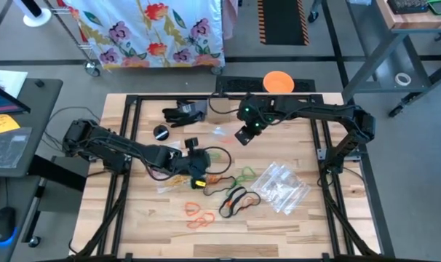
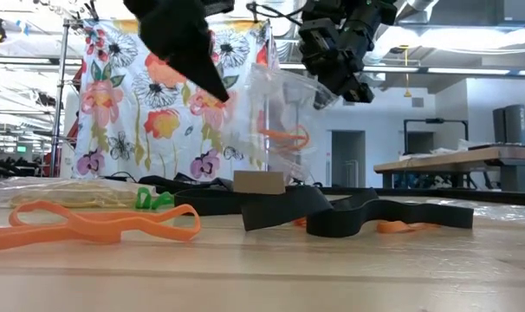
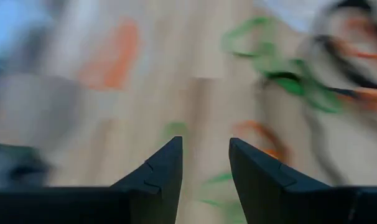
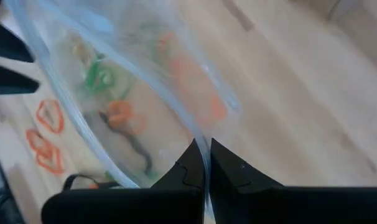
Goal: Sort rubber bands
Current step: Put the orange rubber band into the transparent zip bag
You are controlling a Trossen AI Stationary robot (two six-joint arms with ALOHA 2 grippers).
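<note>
High view: rubber bands (image 1: 231,195) scattered mid-table, toward near edge; orange loops (image 1: 197,213) lie apart from the black/green tangle. Left gripper (image 1: 197,175) sits over the bands' left side. Right gripper (image 1: 244,135) farther back, w/ a clear bag (image 1: 222,133) beside it. Spare bags (image 1: 282,186) right of pile. Bare wood toward near edge = room to work; frame rails box both sides.

Low view: bands lie flat, thin, floppy. Judged light, stretchy, apt to snag neighbours. Take one strand at a free loop end, not in the tangle.

Left wrist view: fingers (image 3: 160,180) part-open, nothing between, bands below, blurred.

Right wrist view: fingers (image 4: 191,171) pinched shut on bag's edge; orange bands show inside. Film slippery, sags.
</note>
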